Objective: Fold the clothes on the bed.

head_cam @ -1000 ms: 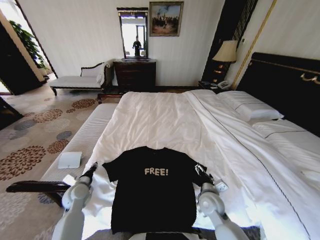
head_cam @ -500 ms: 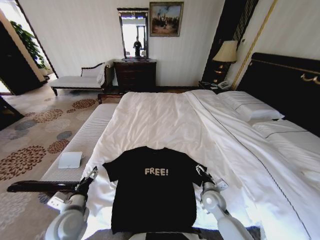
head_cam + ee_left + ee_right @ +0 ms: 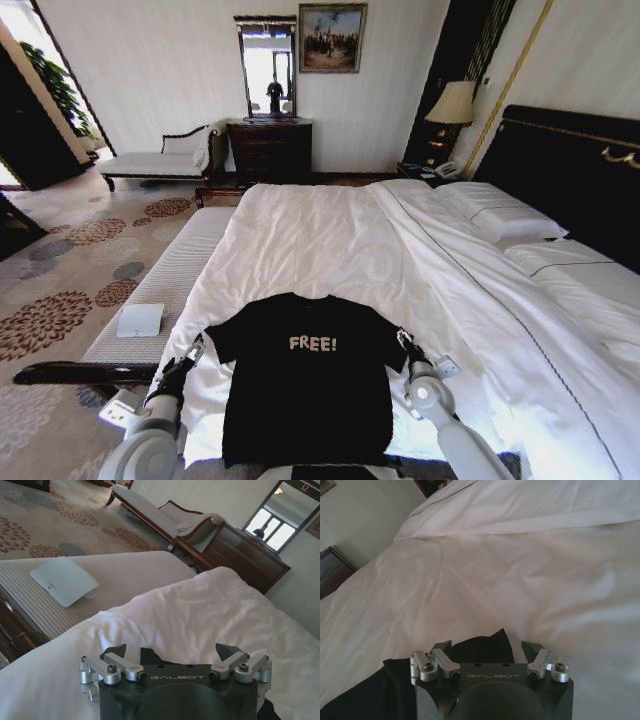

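1. The left gripper point(image 3: 192, 352) is held low at the near left of the scene, its arm reaching up from the near edge of the head view toward the left sleeve of the black short-sleeved T-shirt with white "FREE!" lettering point(image 3: 305, 385).
2. In the left wrist view the left gripper point(image 3: 172, 652) is seen with its fingers spread wide and a corner of the black sleeve showing between them, above rumpled white duvet point(image 3: 200, 610).
3. The right gripper point(image 3: 405, 342) is held at the near right, just beside the shirt's right sleeve, its arm also rising from the near edge.
4. In the right wrist view the right gripper point(image 3: 486, 647) is likewise spread wide and empty, with the tip of the black sleeve point(image 3: 485, 647) lying between its fingers; contact cannot be judged.
5. The T-shirt is laid flat and front-up on the near end of the large white-sheeted bed point(image 3: 330, 240), between the two grippers.
6. Its long axis runs near to far: the collar points to the far side, the hem to the near edge, and the sleeves spread left and right.
7. A long striped cushioned bench point(image 3: 170, 280) stands along the bed's left side, with a flat white pad point(image 3: 140, 320) resting on it.
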Robot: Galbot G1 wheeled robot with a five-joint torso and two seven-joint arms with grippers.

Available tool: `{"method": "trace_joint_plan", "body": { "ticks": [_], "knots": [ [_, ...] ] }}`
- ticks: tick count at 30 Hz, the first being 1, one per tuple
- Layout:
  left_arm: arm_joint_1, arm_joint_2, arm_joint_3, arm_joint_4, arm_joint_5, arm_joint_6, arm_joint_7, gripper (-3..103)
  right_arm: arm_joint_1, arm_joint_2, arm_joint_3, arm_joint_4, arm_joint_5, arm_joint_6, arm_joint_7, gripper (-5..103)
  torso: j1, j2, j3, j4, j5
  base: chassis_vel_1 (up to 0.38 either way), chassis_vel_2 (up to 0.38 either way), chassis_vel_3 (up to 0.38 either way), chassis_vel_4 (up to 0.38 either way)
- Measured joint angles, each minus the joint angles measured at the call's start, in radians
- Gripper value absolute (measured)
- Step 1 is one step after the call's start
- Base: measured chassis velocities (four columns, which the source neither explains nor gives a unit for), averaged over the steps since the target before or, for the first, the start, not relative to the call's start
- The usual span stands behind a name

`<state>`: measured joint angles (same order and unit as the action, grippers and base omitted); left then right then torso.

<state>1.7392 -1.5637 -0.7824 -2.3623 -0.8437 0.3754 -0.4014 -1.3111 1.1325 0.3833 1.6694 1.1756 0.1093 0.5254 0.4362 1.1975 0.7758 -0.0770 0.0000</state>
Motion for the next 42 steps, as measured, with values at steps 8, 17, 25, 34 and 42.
{"method": "trace_joint_plan", "body": {
  "ticks": [8, 17, 25, 34, 42],
  "knots": [
    [-0.009, 0.0, 0.005, 0.017, -0.002, 0.0, -0.001, 100, -0.018, 0.01, 0.01, 0.004, -0.032, 0.002, 0.0, 50, 0.0, 0.0, 0.0, -0.0001, 0.0, 0.0, 0.0, 0.0, 0.0],
    [-0.028, -0.003, -0.01, 0.043, -0.006, -0.002, -0.004, 100, -0.011, -0.006, 0.013, -0.002, -0.043, 0.009, -0.006, 18, 0.0, 0.0, 0.0, 0.0, 0.0, 0.0, 0.0, 0.0, 0.0],
    [-0.044, -0.002, -0.063, 0.103, -0.029, -0.004, -0.01, 100, -0.018, -0.02, 0.016, 0.046, -0.05, 0.02, -0.013, 1, 0.0, 0.0, 0.0, 0.0, 0.0, 0.0, 0.0, 0.0, 0.0],
    [-0.03, -0.002, -0.101, 0.131, -0.059, -0.008, -0.011, 100, -0.041, -0.027, 0.008, 0.157, -0.133, 0.02, -0.001, 0, 0.0, 0.0, 0.0, 0.0001, 0.0, 0.0, 0.0, 0.0, 0.0],
    [-0.019, -0.003, -0.097, 0.075, -0.097, 0.001, -0.013, 100, -0.044, -0.098, 0.02, 0.109, -0.036, -0.038, 0.046, 8, 0.0, 0.0, 0.0, -0.0001, 0.0002, 0.0, 0.0, 0.0, 0.0]
  ]
}}
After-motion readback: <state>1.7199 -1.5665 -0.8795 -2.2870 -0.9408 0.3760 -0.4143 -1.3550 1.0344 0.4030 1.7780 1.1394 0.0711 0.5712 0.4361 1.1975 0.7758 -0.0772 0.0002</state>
